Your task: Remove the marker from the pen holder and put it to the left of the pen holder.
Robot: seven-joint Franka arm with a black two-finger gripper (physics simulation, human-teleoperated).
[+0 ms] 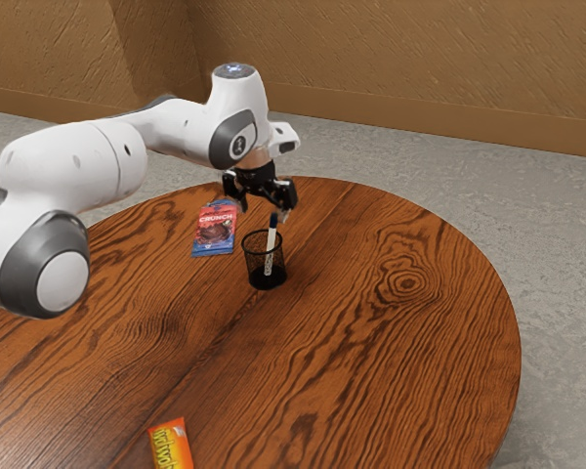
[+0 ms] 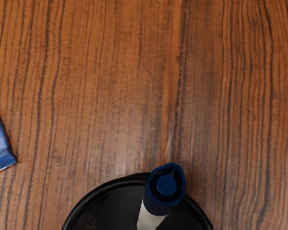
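And here's the pincer (image 1: 261, 206), spread wide with nothing in its grip, poised just above the marker (image 1: 271, 246)! That marker leans in the mesh pen holder (image 1: 267, 279), blue cap (image 2: 165, 186) clear of the rim; its lower end is hard to make out through the mesh. So nothing's scored: grasp, lift-out and placing to the left all remain. Underneath, a round bench (image 1: 371, 352) in boldly grained wood; beyond it, grey floor (image 1: 559, 205) and textured brown walls (image 1: 400, 59).

1 marker (image 2: 164, 189); 1 pen holder (image 1: 267, 279); 2 pkts (image 1: 214, 232); 1 tbl (image 1: 371, 371).
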